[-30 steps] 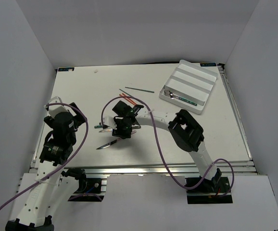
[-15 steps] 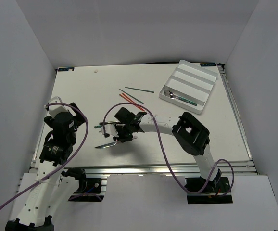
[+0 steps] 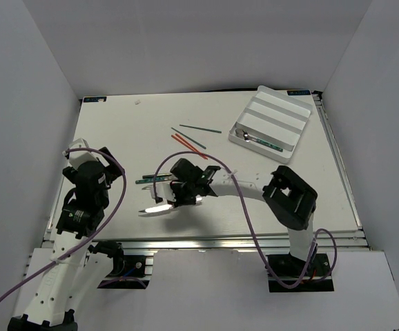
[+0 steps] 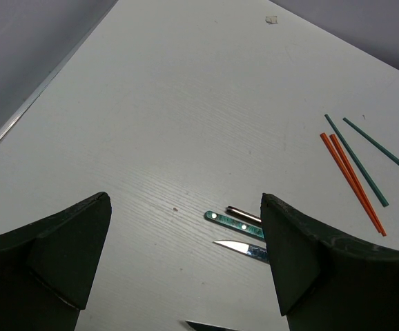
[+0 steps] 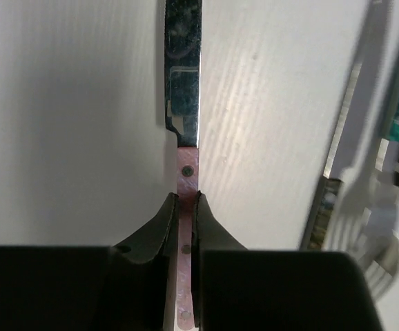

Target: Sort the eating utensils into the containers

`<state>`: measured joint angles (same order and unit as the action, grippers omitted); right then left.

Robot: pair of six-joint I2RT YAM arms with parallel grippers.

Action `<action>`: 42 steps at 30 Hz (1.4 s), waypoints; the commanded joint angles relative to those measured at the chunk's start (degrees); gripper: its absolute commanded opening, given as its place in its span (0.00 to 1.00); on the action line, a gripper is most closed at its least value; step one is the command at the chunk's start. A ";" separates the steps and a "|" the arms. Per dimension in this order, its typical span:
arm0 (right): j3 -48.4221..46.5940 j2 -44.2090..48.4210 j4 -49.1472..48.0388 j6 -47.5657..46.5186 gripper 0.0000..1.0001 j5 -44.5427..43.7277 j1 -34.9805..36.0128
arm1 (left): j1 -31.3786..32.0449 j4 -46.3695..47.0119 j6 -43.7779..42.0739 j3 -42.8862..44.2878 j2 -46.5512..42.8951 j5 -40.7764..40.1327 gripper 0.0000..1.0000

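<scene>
- Right wrist view is showing the right gripper (image 5: 184, 207) clamping its fingers on the pink-handled knife (image 5: 183, 76); the top view is hiding that grip.
- Left wrist view is showing the left gripper (image 4: 184, 210) hanging with fingers wide apart.
- Only the top view is showing the white tray (image 3: 272, 109), well apart from the knife.

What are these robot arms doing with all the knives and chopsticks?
They are sorting cutlery into the white tray. The right gripper is shut on the pink handle of a knife near the front of the table. The left gripper is open and holds nothing. A spoon already lies in the tray. The chopsticks, a fork and a green-handled piece lie loose on the table.
</scene>
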<state>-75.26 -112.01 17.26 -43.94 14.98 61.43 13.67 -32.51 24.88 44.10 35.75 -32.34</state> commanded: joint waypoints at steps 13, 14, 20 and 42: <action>2.93 14.64 -17.32 -2.72 0.00 -18.28 -34.61 | -0.14 0.61 -0.36 -0.06 -1.90 0.96 0.98; 2.93 13.84 -19.26 -6.12 0.00 -19.45 -37.49 | -0.14 0.78 -0.36 -0.06 -2.08 1.05 0.98; -0.58 7.51 -24.55 -7.13 0.00 -18.16 -47.08 | -0.14 0.96 -0.45 -0.15 -1.82 1.75 0.98; -1.99 -1.38 -24.03 -11.25 0.20 -17.36 -53.34 | 0.13 1.14 -0.45 -0.15 -0.06 2.63 0.98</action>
<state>-74.96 -113.69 -4.29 -54.19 -2.11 8.21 13.69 -32.10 24.86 44.10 35.59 -30.52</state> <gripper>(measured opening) 0.157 0.979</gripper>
